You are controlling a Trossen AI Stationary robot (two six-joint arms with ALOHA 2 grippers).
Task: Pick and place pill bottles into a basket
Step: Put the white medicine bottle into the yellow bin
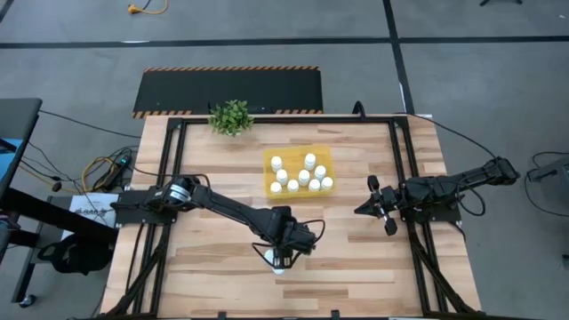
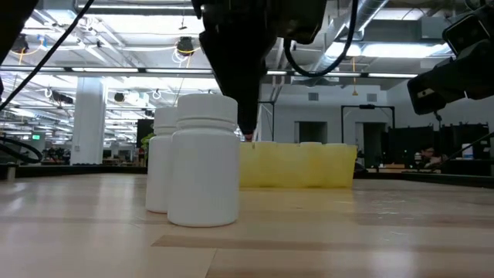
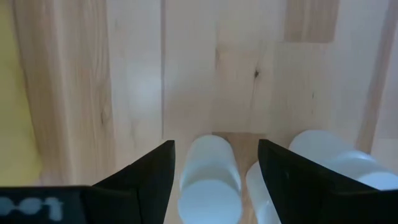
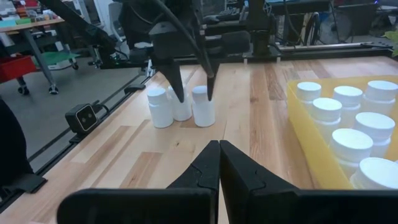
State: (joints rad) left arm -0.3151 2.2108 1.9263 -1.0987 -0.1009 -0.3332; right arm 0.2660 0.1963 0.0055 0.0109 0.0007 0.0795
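Straddling one pill bottle [image 3: 209,180], the left gripper [image 1: 279,258] sits low at the near edge of the table [image 1: 356,249], its two dark fingers [image 3: 144,180] partly spread, one on each side of the bottle's cap. Whether the pads actually press the bottle cannot be told — narrow gaps show on both sides in the left wrist view. Three loose bottles [image 4: 180,106] stand upright in a tight cluster under that gripper; the straddled one is at the end of the cluster nearest the yellow basket [image 1: 269,182].

The basket lies near the table's centre, well apart from the cluster, and holds nine upright bottles [image 1: 303,177] in loose rows.

The right gripper [image 1: 366,208] rests to the right of the basket, well above the table — fingers fully closed together, holding nothing.

A small green potted plant [image 1: 231,116] stands at the far edge of the table, behind the basket and to its left.
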